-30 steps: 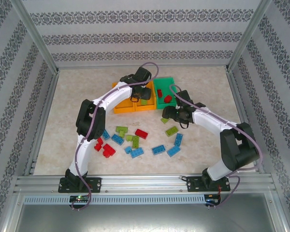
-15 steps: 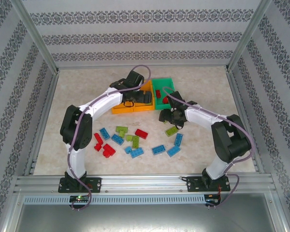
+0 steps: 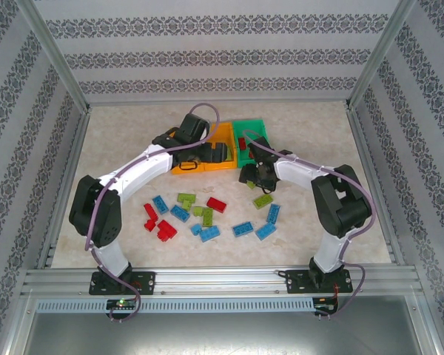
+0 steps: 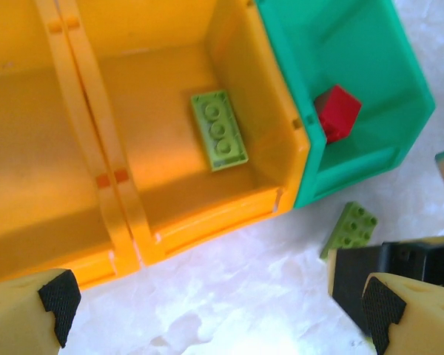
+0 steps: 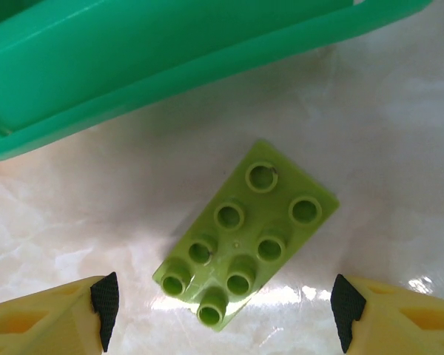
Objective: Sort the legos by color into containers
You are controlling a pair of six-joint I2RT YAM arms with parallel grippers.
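Left gripper [image 4: 220, 307] hovers at the near edge of the orange bin [image 4: 207, 225], jaws spread wide and empty. A lime green brick [image 4: 220, 131] lies flat on that bin's floor. Right gripper [image 5: 223, 307] hangs with jaws apart, straddling a second lime brick [image 5: 244, 237] without touching it. That one sits on the table [image 5: 399, 111] just beside the green bin [image 5: 170, 66].

Two orange bins [image 4: 207, 222], one green bin [image 4: 355, 52], and roughly twenty red, blue, lime legos [image 3: 216, 204].
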